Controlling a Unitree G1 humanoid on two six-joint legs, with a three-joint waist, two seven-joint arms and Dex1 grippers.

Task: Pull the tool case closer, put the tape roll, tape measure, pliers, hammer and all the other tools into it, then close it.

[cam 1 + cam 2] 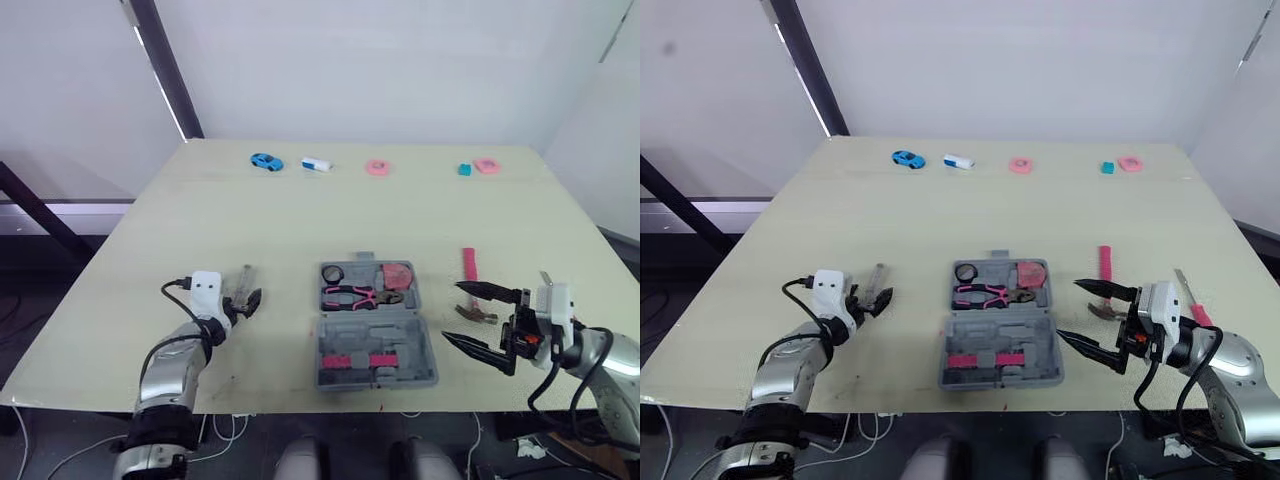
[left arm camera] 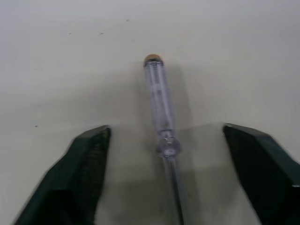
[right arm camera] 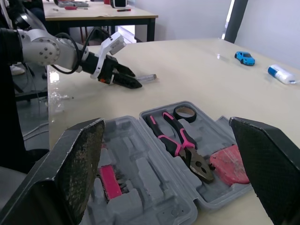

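The table (image 1: 300,220) carries the open case (image 1: 375,328) near its front edge, between the two arms. The right gripper (image 1: 452,313) hangs just right of the case with its fingers spread wide and nothing between them. The left gripper (image 1: 250,300) sits well left of the case, also spread apart and holding nothing. The hammer (image 1: 468,265) lies on the table beside the right gripper, outside the case. In the case's far half lie the pliers (image 1: 355,296), the pink tape measure (image 1: 398,275) and the tape roll (image 1: 332,273). A clear screwdriver (image 2: 159,103) lies on the table between the left fingers, untouched. A blue toy car (image 1: 266,161) rests at the far edge.
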